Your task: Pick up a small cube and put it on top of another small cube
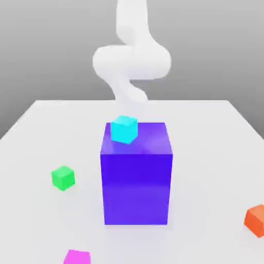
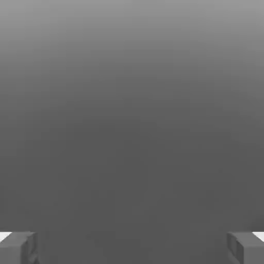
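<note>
The small magenta-pink cube (image 1: 77, 257) lies on the white table (image 1: 216, 134) at the near edge of the exterior view, left of centre. A small cyan cube (image 1: 124, 129) sits on top of the big blue-violet block (image 1: 136, 180), at its far left corner. The white arm (image 1: 131, 62) curls down behind that block. In the hand view my gripper (image 2: 132, 247) is open, its two grey fingertips (image 2: 18, 246) far apart, with nothing between them and plain grey ahead.
A small green cube (image 1: 63, 178) lies on the table at the exterior view's left of the big block. An orange cube (image 1: 256, 220) lies at the exterior view's right edge. The big block stands tall in the table's middle.
</note>
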You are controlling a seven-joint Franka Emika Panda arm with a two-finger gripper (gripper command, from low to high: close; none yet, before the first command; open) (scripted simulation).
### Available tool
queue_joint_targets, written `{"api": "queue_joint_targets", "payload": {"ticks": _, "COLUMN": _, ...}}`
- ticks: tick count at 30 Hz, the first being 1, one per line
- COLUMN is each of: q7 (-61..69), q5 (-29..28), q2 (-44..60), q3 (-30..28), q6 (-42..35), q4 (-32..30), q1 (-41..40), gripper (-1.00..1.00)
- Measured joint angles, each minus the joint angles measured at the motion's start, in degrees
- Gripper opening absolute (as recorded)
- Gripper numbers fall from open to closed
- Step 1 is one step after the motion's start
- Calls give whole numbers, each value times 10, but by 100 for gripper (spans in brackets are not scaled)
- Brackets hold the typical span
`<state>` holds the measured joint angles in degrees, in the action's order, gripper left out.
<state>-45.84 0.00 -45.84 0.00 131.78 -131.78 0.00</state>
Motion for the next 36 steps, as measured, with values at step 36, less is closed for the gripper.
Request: {"api": "queue_joint_targets", "payload": {"ticks": 36, "q7": -44, "q5": -127, "q2": 638, "q3": 111, "q6": 175, "q4": 6, "q1": -241, "gripper": 0}}
